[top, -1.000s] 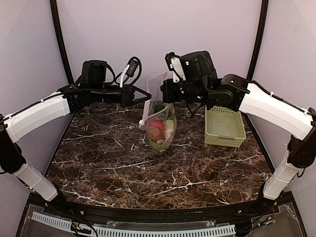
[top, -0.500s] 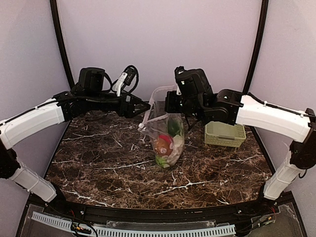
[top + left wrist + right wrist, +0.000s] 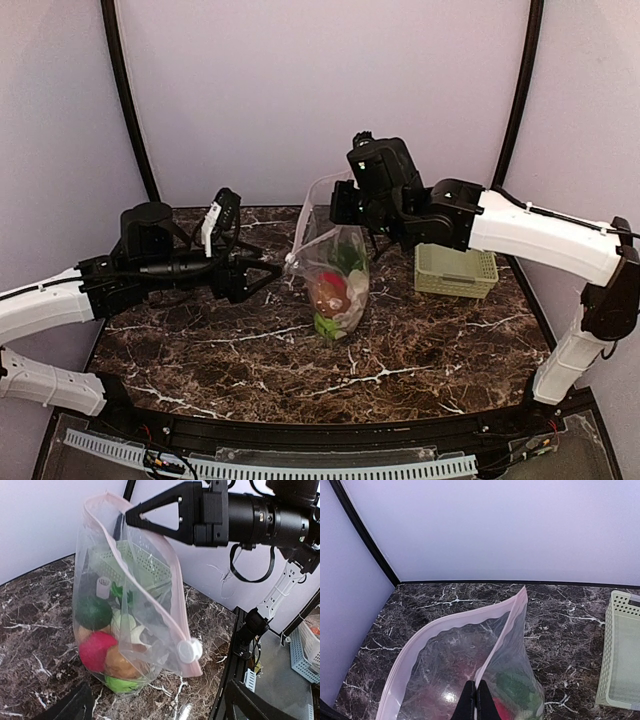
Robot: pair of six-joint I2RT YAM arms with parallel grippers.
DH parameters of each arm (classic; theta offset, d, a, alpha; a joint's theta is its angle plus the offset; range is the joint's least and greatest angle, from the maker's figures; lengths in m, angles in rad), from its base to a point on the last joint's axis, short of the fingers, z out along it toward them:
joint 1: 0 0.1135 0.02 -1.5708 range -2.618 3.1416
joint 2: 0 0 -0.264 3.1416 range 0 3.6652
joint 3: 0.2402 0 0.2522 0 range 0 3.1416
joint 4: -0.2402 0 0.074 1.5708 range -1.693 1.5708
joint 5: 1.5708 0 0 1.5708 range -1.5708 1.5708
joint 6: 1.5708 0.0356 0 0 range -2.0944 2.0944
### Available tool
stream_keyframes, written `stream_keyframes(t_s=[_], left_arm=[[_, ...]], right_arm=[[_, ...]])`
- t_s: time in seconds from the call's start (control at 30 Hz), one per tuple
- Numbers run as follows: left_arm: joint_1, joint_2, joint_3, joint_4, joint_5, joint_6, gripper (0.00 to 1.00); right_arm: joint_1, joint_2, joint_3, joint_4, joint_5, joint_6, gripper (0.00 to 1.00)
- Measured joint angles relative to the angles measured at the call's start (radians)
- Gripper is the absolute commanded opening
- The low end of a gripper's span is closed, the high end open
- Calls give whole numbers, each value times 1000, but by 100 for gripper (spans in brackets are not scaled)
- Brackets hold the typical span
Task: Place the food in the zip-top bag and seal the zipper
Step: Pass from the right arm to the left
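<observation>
The food [image 3: 332, 292] is already inside the zip-top bag [image 3: 345, 250], which hangs above the bench [image 3: 200, 350] with the right fingers [image 3: 468, 705] pinching its rim, but the zipper [image 3: 507, 625] gapes unsealed and the left fingers [image 3: 70, 707] are spread wide nearby.

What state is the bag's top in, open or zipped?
Open: the zipper strips gape apart; the right gripper pinches the zip-top bag.
</observation>
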Motion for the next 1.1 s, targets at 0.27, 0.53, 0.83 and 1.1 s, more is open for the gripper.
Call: stream_keyframes(t_s=[0.27, 0.53, 0.83, 1.1], left_arm=[[-87, 48, -79, 139, -90, -62, 84], [-124, 105, -88, 257, -153, -98, 51], [-135, 126, -88, 274, -173, -102, 23], [-135, 132, -88, 276, -185, -101, 1]], right_arm=[[0, 0, 5, 0, 7, 5, 0], [0, 0, 5, 0, 8, 8, 0], [0, 0, 5, -1, 10, 8, 0], [0, 0, 5, -1, 16, 8, 0]])
